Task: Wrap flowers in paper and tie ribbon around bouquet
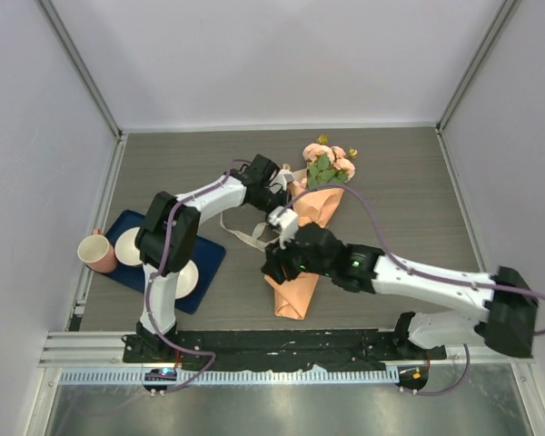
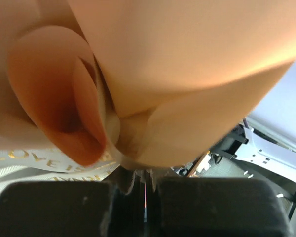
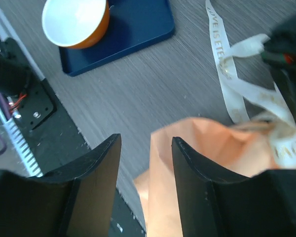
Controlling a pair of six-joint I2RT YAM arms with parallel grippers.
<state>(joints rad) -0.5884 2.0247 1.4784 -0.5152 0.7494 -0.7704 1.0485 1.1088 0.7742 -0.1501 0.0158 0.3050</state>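
Across the middle of the tabletop (image 1: 409, 182), seen from above, the bouquet (image 1: 320, 207) lies flat. The flowers (image 1: 327, 163) are at the far end, the paper (image 1: 294, 295) cone tapers toward the arms, and the ribbon (image 1: 245, 234) curls on the tabletop to its left. I judge it light and easily crushed, best taken at the narrow waist and never by the blooms.

Up close at the left wrist, the paper looks thin, matte and springy, rolled in soft folds. The left claw (image 2: 144, 197) is pinched tight, with the ribbon (gold lettering, smooth, probably slippery) running into it.

At the right wrist, the right claw (image 3: 145, 168) stands open over the cone's creased edge, holding nothing. A blue tray (image 3: 138, 29) sits well apart.
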